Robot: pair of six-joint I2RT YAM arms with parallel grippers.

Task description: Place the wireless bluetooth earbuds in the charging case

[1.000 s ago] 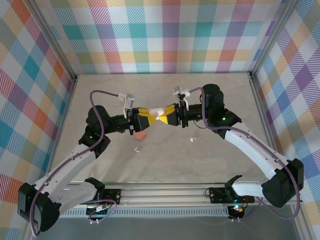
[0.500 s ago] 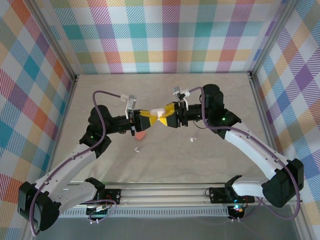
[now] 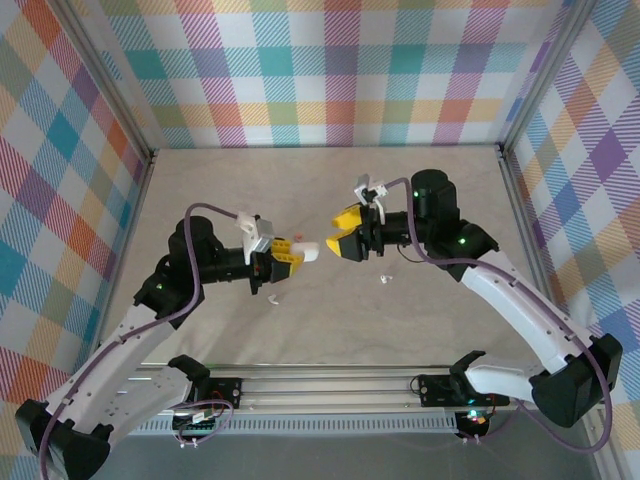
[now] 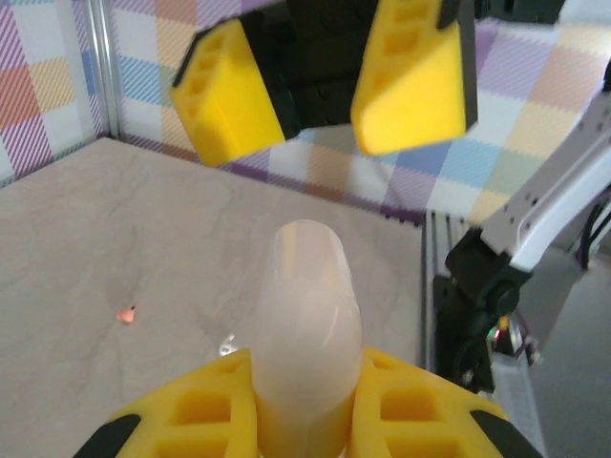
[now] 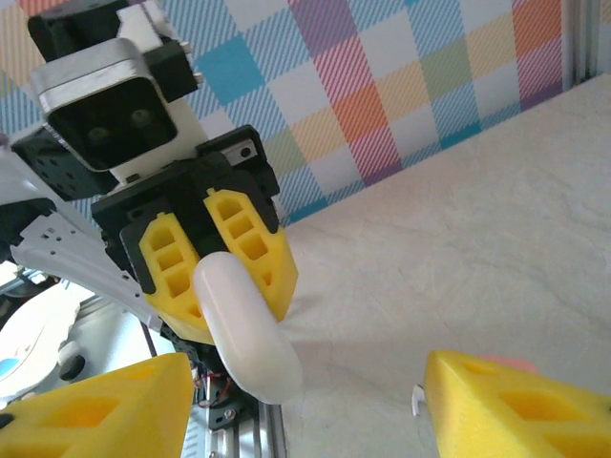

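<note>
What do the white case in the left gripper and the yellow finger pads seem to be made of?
The white case looks like smooth, slightly translucent plastic with a soft sheen. The yellow finger pads seem matte plastic or foam; open square cells show.

Counted on the surface: two white earbuds, one orange earbud. Above it: one white case, two yellow-fingered tools, two arms.

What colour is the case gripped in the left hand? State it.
White, plain and glossy; the case shows best in the right wrist view.
</note>
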